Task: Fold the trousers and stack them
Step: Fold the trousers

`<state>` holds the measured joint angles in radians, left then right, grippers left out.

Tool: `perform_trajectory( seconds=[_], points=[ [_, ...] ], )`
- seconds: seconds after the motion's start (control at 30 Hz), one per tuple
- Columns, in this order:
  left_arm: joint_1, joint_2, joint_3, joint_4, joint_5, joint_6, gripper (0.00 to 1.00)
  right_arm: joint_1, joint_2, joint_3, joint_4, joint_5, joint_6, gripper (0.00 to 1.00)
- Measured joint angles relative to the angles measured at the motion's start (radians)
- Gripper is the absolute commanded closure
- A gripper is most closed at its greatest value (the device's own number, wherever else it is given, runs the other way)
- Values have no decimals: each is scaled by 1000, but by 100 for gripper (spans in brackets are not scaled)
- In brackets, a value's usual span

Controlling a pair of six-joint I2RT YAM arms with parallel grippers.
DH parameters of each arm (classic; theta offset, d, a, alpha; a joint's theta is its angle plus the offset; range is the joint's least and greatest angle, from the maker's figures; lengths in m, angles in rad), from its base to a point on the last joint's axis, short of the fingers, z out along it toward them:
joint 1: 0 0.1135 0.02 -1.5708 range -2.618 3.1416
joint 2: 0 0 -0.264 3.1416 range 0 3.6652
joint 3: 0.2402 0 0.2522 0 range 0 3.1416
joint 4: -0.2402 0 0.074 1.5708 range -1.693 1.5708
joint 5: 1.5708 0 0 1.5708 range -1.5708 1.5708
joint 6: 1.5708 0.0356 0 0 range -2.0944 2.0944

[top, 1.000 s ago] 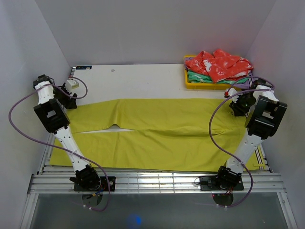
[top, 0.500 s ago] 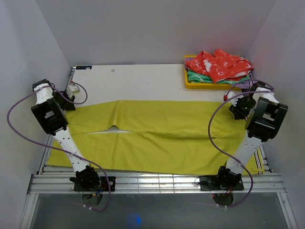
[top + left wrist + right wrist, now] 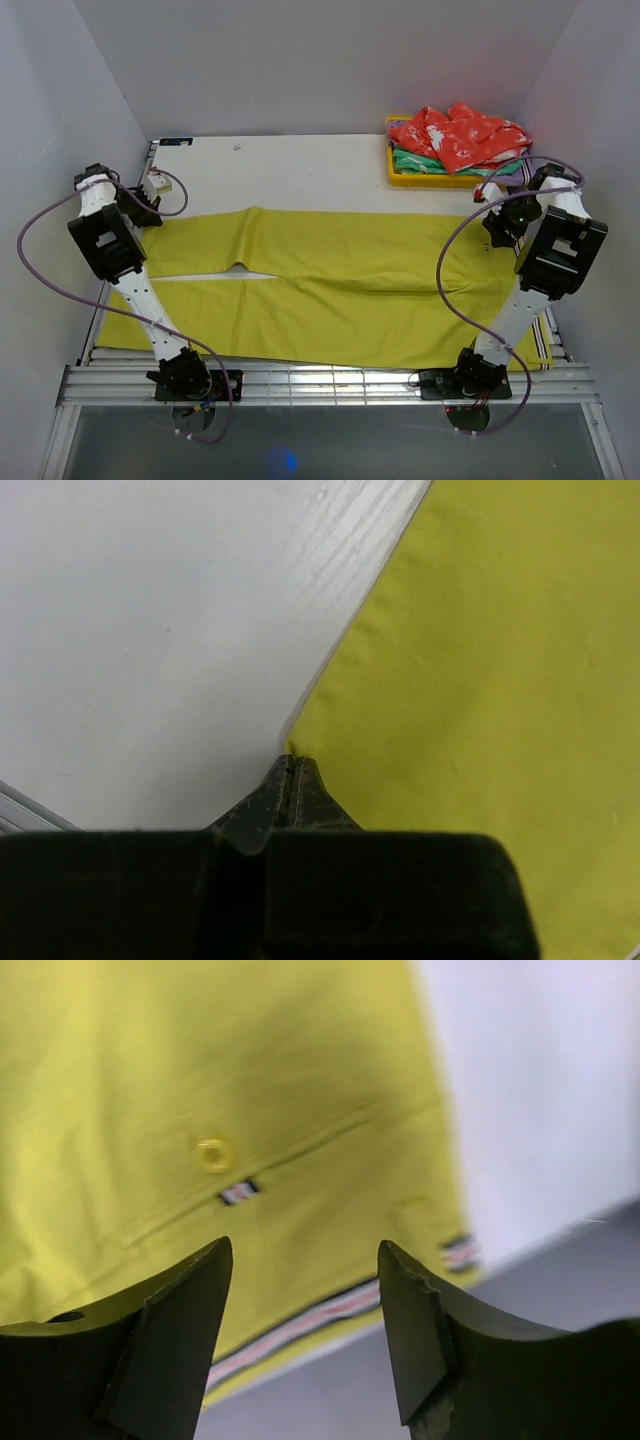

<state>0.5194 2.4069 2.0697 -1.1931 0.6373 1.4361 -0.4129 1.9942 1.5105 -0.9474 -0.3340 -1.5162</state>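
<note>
The mustard yellow-green trousers [image 3: 340,280] lie spread flat across the table, legs to the left and waistband to the right. My left gripper [image 3: 150,212] sits at the far left hem corner. In the left wrist view its jaws [image 3: 290,765] are pressed together, with the corner of the cloth [image 3: 480,680] pinched at their tips. My right gripper [image 3: 497,228] hovers over the far waistband corner. In the right wrist view it [image 3: 305,1250] stands open above the striped waistband lining [image 3: 300,1325], with nothing between its fingers. A button [image 3: 213,1153] shows on the trousers.
A yellow bin [image 3: 400,178] at the back right holds a red patterned garment [image 3: 460,130] on top of a green one [image 3: 420,160]. White tabletop [image 3: 300,170] lies behind the trousers. The white walls stand close on both sides. A metal rail [image 3: 320,380] runs along the near edge.
My left gripper has closed on the far hem corner of the left leg. My right gripper has opened wider over the waistband corner and shifted slightly.
</note>
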Motion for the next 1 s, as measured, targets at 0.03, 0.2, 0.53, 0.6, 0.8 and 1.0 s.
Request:
perform_trajectory(
  seconds=[0.03, 0.2, 0.53, 0.6, 0.8, 1.0],
  points=[
    [-5, -14, -27, 27, 3, 2, 100, 0, 0, 37, -9, -15, 14, 30],
    [-55, -76, -135, 109, -1, 13, 100, -5, 46, 299, -12, -89, 127, 28],
    [-86, -84, -156, 153, 3, 16, 100, -5, 240, 391, -29, -95, 84, 27],
    [-85, -84, -156, 154, 3, 15, 100, -5, 284, 391, -45, -77, 53, 27],
    [-85, -85, -158, 156, 2, 15, 100, -1, 295, 371, -45, -53, -12, 45],
    [-84, -85, -157, 159, 0, -3, 100, 24, 284, 354, -94, -8, -64, 92]
  ],
)
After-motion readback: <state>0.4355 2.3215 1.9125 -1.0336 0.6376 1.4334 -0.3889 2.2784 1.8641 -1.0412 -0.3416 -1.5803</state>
